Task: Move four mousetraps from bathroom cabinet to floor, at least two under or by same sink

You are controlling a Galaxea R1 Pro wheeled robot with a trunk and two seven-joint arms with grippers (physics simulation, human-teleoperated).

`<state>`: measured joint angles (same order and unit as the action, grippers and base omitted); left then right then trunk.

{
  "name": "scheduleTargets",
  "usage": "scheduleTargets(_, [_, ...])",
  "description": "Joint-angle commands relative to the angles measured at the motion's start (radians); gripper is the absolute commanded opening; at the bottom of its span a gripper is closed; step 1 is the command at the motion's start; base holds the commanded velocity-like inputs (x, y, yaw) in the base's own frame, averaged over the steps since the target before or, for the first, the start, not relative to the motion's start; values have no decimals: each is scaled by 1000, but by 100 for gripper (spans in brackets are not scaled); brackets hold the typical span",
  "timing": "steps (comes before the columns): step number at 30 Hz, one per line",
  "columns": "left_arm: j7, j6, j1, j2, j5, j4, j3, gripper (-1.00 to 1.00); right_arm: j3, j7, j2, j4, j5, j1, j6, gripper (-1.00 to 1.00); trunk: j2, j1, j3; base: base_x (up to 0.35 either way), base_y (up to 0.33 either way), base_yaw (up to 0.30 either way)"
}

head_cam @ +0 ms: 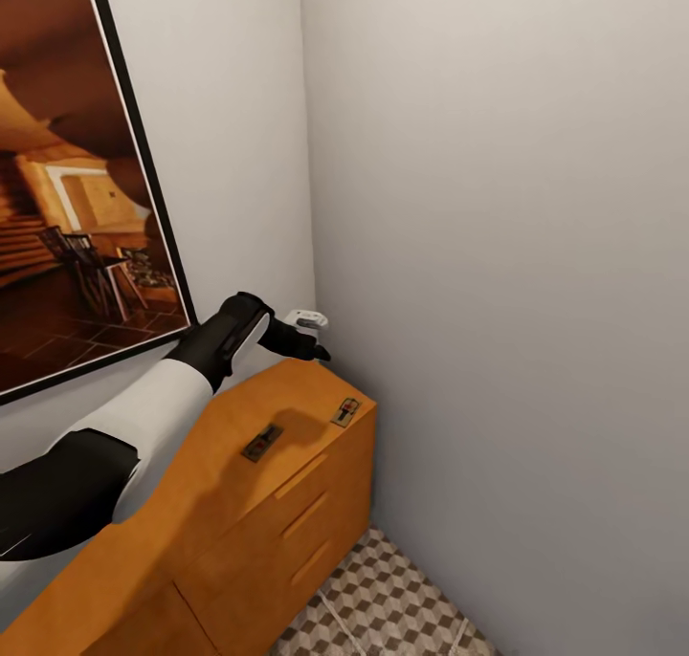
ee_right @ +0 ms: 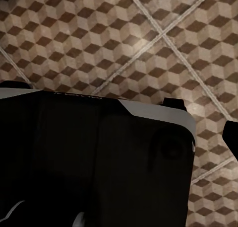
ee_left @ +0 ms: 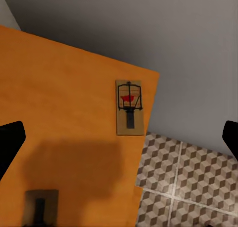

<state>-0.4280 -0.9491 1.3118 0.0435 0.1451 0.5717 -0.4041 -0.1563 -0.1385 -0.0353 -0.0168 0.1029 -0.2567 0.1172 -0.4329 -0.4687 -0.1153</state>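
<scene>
On top of the cabinet (head_cam: pixel 230 503), in the corner of the room, two mousetraps lie flat. One mousetrap (head_cam: pixel 345 411) sits close to the far end of the top, near the grey wall (head_cam: pixel 517 254). The other mousetrap (head_cam: pixel 262 443) lies a bit nearer, in the arm's shadow. The two are apart and not touching. The left pincer (head_cam: pixel 308 342) hangs in the air above the far end of the cabinet. Its fingers are spread wide and hold nothing. In the left wrist view the far trap (ee_left: pixel 129 107) shows a red bit under its wire. The bathroom floor (head_cam: pixel 383 608) with the cube tiles is down below. For the right pincer, I cannot tell if it is spread or pressed together. A big picture (head_cam: pixel 77 187) hangs on the wall.
</scene>
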Motion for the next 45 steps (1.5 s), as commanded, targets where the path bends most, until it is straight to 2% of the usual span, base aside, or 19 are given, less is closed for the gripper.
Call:
scheduleTargets(1, [5, -5, 1, 0, 10, 0, -4, 100, -8, -3, 0, 1, 11, -1, 4, 100, -2, -1, -4, 0, 0, 0])
scheduleTargets(31, [6, -5, -12, 6, 7, 8, -9, 100, -8, -7, -1, 2, 11, -1, 4, 100, -2, -1, -47, 0, 0, 0])
scheduleTargets(33, [8, -6, -12, 13, 1, 16, -22, 100, -8, -7, -1, 2, 11, -1, 4, 100, -2, -1, -50, 0, 0, 0])
scheduleTargets(36, [10, -7, -12, 22, -22, 36, -67, 100, -8, -7, -3, 2, 11, -1, 4, 100, -2, -1, -54, 0, 0, 0])
scheduleTargets(39, [16, -9, -12, 27, -40, 55, -94, 100, -9, -7, -4, 2, 11, -1, 4, 100, -2, -1, -58, 0, 0, 0])
scheduleTargets(45, [79, -14, -12, 48, -77, 103, -121, 100, -8, -8, -8, 2, 11, -1, 5, 100, -2, -1, -67, 0, 0, 0])
